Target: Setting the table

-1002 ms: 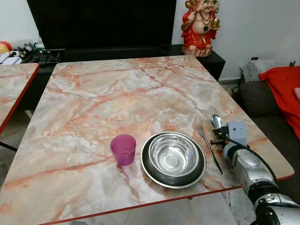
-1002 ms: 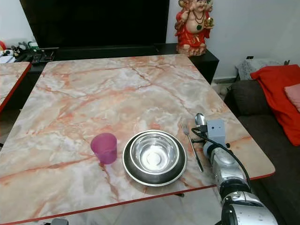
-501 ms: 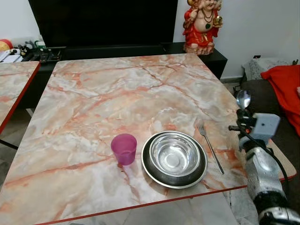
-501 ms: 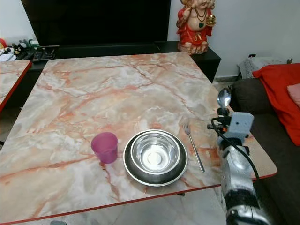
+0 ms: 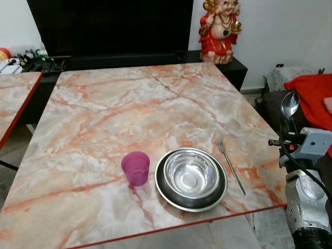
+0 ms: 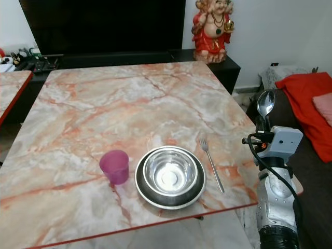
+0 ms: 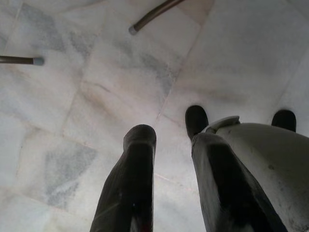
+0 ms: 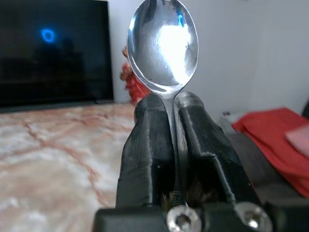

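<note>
While my head camera looks down on the marble-patterned table (image 5: 104, 114), with its pink and grey veining and thin red edge, I see a translucent purple cup (image 5: 136, 168) standing just beside a shiny steel bowl (image 5: 191, 173) that sits inside a darker round plate (image 5: 162, 188). A slim metal fork (image 5: 230, 165) lies flat just to the right of the plate, tines pointing away from me. My right gripper (image 5: 287, 136) is raised off the table's right edge, well apart from the fork, holding a spoon (image 5: 289, 105) upright with its oval bowl on top. Behind the table stand a dark screen (image 5: 109, 26) and a glossy red and gold figurine (image 5: 220, 30); a red cloth (image 5: 311, 96) drapes over the sofa at my right. From the right eye the spoon (image 6: 265, 102) shows above the grey wrist block, to the right of the table's edge. Along my left wrist, the left gripper (image 7: 166, 140) hangs over pale veined floor tiles (image 7: 72, 96), its two rounded black fingers (image 7: 130, 183) standing apart with nothing between them. Along my right wrist, the right gripper (image 8: 173, 102) has its matte black fingers (image 8: 149, 145) pressed together on the spoon's thin neck, and the polished, mirror-bright spoon (image 8: 163, 46) bowl rises straight above the tips.
</note>
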Controlling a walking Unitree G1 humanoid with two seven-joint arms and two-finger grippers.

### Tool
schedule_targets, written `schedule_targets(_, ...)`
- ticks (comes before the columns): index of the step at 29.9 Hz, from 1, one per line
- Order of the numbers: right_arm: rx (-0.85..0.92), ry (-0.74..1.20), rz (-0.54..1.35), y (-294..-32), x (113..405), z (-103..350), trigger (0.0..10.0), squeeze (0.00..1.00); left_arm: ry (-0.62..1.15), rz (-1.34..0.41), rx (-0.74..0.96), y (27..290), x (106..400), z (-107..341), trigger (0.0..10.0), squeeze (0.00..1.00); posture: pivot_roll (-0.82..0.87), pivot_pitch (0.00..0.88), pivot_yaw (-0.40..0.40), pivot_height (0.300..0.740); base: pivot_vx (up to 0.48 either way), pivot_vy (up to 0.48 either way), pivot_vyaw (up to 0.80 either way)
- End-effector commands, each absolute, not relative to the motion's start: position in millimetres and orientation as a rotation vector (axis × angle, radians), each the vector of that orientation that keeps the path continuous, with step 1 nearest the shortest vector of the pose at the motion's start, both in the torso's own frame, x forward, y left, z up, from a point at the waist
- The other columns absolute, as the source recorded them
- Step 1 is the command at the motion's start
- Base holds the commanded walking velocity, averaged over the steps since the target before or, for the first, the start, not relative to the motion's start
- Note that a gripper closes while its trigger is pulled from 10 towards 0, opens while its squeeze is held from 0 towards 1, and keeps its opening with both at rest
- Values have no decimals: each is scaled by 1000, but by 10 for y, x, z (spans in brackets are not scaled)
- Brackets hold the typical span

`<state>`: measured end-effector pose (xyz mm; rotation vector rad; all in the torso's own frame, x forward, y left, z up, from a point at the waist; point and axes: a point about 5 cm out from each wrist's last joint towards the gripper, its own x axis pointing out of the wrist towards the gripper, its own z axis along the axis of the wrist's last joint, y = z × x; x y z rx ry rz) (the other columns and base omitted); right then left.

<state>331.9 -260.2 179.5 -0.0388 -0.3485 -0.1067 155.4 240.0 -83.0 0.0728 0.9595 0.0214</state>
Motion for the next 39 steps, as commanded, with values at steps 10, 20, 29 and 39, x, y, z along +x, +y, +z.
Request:
schedule_targets(10,-40,-335,-93,-2548,3292,1815,10000,0,969,26,71,2404,1493,-853,10000,0,14,60,-28,740,153,0,0)
schedule_targets(20,-76,-284,-109,-2611,3194,1765,10000,0,975,11,67,2361,1478,-869,10000,0,0,93,-35,740,0,0,0)
schedule_targets(29,-200,14,-113,-2788,3074,1487,10000,0,986,5,67,2359,1449,-881,10000,0,-11,111,-31,740,0,0,0)
schedule_targets(39,-115,264,48,-2657,3149,1236,10000,0,985,-2,81,2379,1487,-863,10000,0,-8,120,-25,740,0,0,0)
